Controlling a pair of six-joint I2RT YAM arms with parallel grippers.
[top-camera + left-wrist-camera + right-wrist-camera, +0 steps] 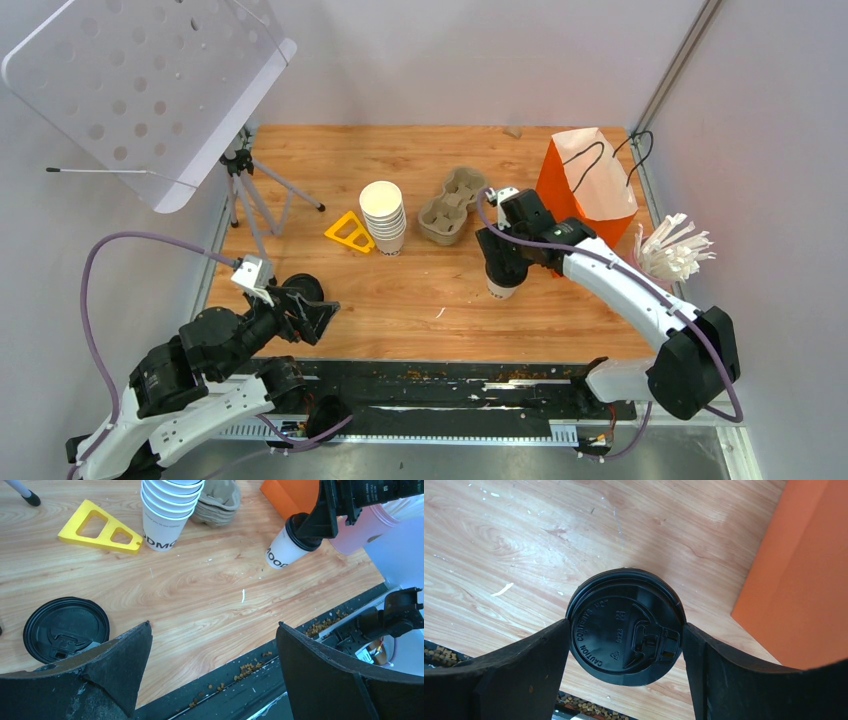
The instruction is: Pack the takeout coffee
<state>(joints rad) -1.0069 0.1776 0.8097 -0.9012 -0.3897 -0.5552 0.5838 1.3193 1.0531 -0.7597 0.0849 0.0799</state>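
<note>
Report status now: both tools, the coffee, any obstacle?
Left tool open, empty. Right tool closed on takeout coffee at its lid. Orange bag close beside it, nothing seen between.

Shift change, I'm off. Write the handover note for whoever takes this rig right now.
The right gripper is shut on the coffee cup, with a finger on each side of its black top. The cup is beside the orange bag; I cannot tell whether it is lifted.
The left gripper is open and empty, near a loose lid.
Done: the cup is lidded and gripped.
Left: the cup is not yet packed; it probably goes in the bag or the cardboard tray.
</note>
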